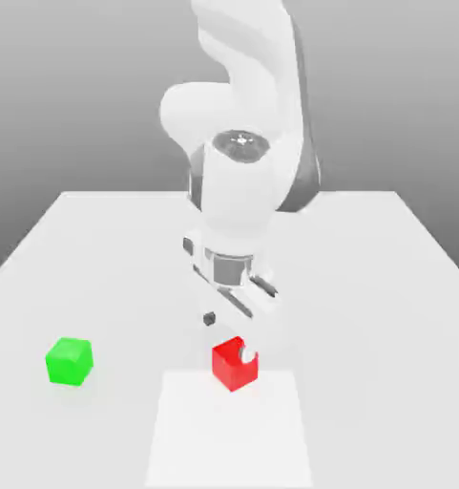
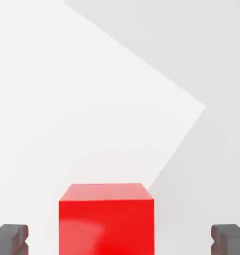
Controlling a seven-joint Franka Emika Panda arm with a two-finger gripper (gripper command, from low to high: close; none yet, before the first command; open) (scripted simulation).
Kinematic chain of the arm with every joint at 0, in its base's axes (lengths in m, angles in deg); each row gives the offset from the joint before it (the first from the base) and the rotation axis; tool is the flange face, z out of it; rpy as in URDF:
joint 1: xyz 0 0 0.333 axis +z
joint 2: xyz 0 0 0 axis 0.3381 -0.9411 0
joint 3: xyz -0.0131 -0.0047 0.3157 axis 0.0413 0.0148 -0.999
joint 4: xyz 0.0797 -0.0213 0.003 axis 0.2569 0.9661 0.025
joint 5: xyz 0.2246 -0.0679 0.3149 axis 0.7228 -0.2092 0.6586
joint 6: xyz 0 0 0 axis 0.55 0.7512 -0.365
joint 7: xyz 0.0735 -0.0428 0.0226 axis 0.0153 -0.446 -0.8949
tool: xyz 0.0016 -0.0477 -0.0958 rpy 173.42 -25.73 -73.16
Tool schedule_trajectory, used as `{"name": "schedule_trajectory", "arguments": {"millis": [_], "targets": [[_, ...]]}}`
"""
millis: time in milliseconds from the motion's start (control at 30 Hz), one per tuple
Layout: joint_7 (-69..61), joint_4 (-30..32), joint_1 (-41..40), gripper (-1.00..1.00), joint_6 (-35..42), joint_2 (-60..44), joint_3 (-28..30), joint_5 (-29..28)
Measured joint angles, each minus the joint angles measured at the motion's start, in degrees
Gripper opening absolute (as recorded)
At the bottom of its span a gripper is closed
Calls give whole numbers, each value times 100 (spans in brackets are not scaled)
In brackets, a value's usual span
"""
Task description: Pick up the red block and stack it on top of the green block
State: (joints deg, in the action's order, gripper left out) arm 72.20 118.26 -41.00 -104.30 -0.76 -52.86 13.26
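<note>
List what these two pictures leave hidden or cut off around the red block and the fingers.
- Red block, hand view: its lower part is cut off by the picture's edge, so its contact with the table cannot be seen.
- Fingers, hand view: just the tips show at the corners; the rest is out of frame.
- Red block, exterior view: one fingertip overlaps its upper corner; the far faces are hidden.
- Green block, exterior view: far faces hidden.

1. The red block [image 2: 107, 221] is showing smooth, glossy faces with a soft sheen.
2. The green block [image 1: 69, 361] is looking smooth and plain.
3. The counter [image 1: 366, 287] is appearing matt white.
4. The end effector [image 2: 120, 240] fingertips [image 2: 11, 239] are looking dark, matt.
</note>
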Motion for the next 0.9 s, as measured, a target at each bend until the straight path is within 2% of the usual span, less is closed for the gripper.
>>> {"name": "schedule_trajectory", "arguments": {"millis": [133, 267, 400, 533, 567, 767, 900], "targets": [[760, -129, -116, 0, -137, -375, 157, -1048], [1286, -227, -15, 0, -332, -709, 406, -1765], [1588, -277, 97, 0, -615, -992, 630, -2178], [1674, -274, 149, 0, -985, -1221, 753, -2318], [1672, -268, 139, -100, -1070, -1263, 756, -2323], [1671, -264, 133, -100, -1127, -1284, 758, -2325], [1666, -281, 161, -100, -858, -1147, 743, -2294]]}}
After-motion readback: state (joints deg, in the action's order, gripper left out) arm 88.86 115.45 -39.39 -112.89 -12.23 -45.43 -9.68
